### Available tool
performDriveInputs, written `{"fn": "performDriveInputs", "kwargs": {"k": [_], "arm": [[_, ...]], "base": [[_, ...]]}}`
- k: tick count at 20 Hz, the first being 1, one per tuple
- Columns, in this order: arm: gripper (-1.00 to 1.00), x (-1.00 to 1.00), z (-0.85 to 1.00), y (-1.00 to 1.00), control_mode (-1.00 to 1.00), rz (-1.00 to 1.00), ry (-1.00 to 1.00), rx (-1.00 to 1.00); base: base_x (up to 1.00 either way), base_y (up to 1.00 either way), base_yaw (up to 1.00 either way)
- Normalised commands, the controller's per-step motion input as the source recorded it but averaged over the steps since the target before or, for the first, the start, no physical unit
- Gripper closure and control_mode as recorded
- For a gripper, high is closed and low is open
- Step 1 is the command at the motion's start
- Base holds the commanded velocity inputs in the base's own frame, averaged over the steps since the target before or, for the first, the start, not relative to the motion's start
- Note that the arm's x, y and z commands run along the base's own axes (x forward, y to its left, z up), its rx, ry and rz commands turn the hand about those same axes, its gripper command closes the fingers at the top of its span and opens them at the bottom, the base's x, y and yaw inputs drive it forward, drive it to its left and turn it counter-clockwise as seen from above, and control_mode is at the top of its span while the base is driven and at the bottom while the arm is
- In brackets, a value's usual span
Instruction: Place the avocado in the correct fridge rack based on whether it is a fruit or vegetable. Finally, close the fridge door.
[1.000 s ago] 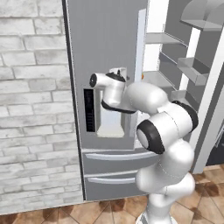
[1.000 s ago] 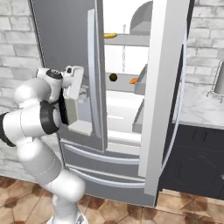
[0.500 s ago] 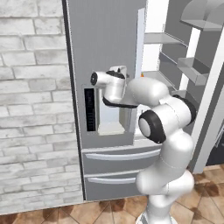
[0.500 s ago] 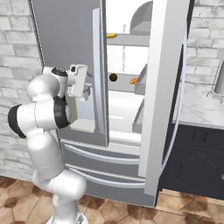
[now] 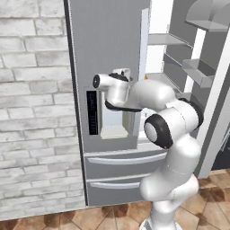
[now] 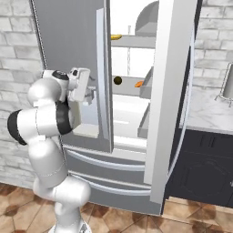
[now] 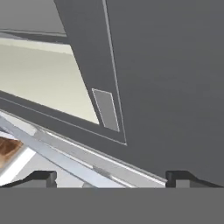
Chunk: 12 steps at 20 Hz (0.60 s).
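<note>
The avocado [image 6: 118,80] already sits inside the fridge on the fridge rack [image 6: 129,88], a small dark oval just beside the small orange item [image 6: 139,83], which lies at about 3 o'clock from it; a yellow banana [image 6: 116,37] rests on the shelf above, at roughly 12 o'clock. The claw [image 6: 91,93] is out in front of the closed left door [image 5: 108,67], near the dispenser recess [image 5: 112,121], and its fingertips [image 7: 41,177] stand wide apart at the bottom of the hand view with nothing between them, so it is spread and empty. With the fruit apparently placed, what remains to handle is the open door [image 6: 170,91]. It should behave as a stiff, fairly heavy hinged slab with a smooth, slippery face, so a flat push on its outer face near the free edge, far from the hinge, looks better than any pinch.
</note>
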Motion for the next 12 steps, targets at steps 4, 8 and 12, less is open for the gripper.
{"fn": "performDriveInputs", "kwargs": {"k": [4, 8, 12], "arm": [[-1.00, -1.00, 0.22, 0.00, -1.00, -0.09, -0.09, 0.11], [-1.00, -1.00, 0.24, 0.00, -1.00, -0.10, -0.18, 0.09], [-1.00, -1.00, 0.03, -0.01, -1.00, -0.01, -0.31, 0.09]], "base": [[0.00, 0.00, 0.00], [0.00, 0.00, 0.00], [0.00, 0.00, 0.00]]}}
